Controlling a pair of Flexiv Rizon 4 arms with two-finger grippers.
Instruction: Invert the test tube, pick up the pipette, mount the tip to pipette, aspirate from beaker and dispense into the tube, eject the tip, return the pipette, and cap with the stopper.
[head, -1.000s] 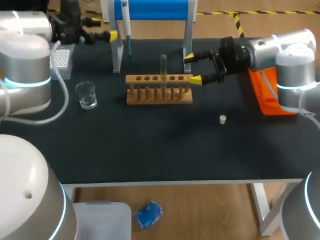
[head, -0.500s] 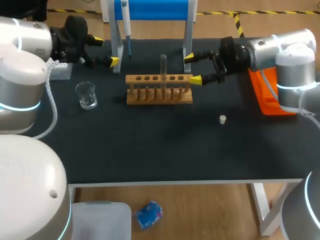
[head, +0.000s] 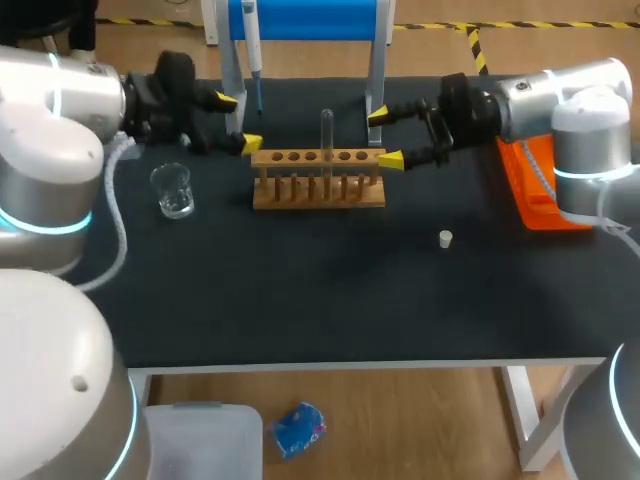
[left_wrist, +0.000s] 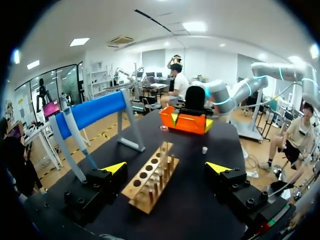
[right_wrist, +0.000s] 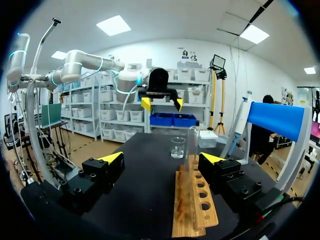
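In the head view the left gripper (head: 240, 122) is hovering wide open and empty at upper left, near the left end of the wooden rack (head: 318, 178); the right gripper (head: 384, 138) is gaping empty at its right end. The test tube (head: 326, 130) is standing upside down in the rack, upper centre, the stopper (head: 445, 238) lying right of centre. In the left wrist view the rack is lying ahead between spread fingers (left_wrist: 115, 167). In the right wrist view the tube is rising ahead of the empty fingers

I'm driving a lab setup: a wooden test-tube rack (head: 318, 185) holding a glass tube (head: 326, 130) ahead of both jaws, a beaker (head: 174, 190) near my left jaws, a hanging pipette (head: 251, 45), and a black tabletop (head: 300, 290).
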